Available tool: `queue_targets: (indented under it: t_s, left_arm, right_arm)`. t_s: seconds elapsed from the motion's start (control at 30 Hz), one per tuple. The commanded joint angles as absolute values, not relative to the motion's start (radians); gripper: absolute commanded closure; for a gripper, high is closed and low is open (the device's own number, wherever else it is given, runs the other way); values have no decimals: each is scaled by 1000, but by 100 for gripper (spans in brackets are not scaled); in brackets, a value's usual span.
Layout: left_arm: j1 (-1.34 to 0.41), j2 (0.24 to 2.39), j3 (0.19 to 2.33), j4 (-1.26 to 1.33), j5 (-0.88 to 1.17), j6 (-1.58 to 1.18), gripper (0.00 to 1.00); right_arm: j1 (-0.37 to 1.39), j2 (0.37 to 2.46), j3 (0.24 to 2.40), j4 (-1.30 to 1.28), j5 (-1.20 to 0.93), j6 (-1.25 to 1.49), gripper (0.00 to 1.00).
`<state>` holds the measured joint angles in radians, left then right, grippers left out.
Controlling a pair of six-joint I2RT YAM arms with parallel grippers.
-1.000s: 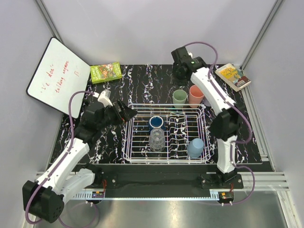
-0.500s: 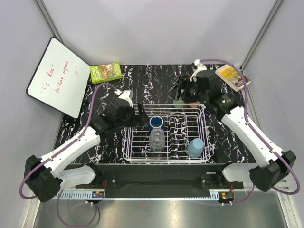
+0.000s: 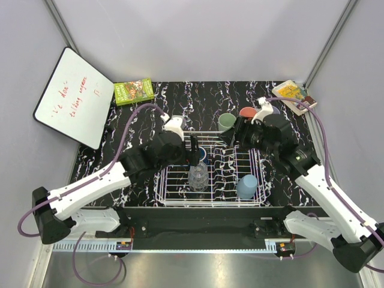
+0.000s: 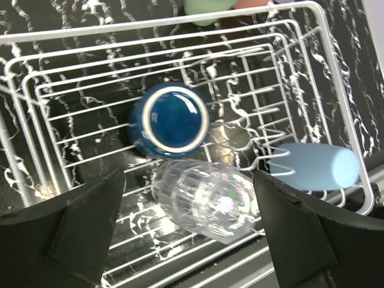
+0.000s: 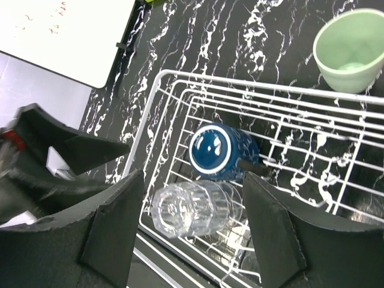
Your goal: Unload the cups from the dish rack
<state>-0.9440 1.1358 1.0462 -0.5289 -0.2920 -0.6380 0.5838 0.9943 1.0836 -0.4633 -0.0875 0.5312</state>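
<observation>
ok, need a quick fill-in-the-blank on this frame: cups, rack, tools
1. The clear glass lies ___ the dish rack.
2. The green cup stands ___ the rack, on the table.
3. The cup next to the glass is dark ___.
4. The left tool and the right tool are both ___.

Missing words: inside; outside; blue; open

Clear glass [image 4: 207,201] crowds dark blue cup [image 4: 174,120]
</observation>
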Motion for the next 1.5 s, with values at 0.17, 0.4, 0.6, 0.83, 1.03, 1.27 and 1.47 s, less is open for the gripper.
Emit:
queue_targets:
  t_s: [0.17, 0.4, 0.6, 0.83, 1.03, 1.27, 1.47]
  left_arm:
    - [-1088, 1239, 1088, -569, -426, -715, 7]
    - [-1108, 1253, 1055, -577, -436, -749, 7]
    - [-1135, 1285, 1048, -574, -425, -761, 7]
    - [-1149, 1354, 1058, -572, -413, -759, 9]
    - [-1155, 1379, 1069, -566, -391, -749, 21]
    - [-1155, 1326, 1081, -584, -431, -712, 75]
    - [-1155, 1273, 1178, -661, -495, -648, 100]
  right_arm:
    - [594, 919, 1009, -430, -71, 566, 25]
    - [594, 931, 1012, -431, -75, 566, 25]
    - [594, 940, 1000, -425, -80, 571, 25]
    - [592, 940, 991, -419, -81, 578, 25]
    - [592, 933, 979, -416, -75, 577, 25]
    - [594, 928, 982, -416, -75, 577, 25]
    - [594, 927, 991, -416, -78, 578, 26]
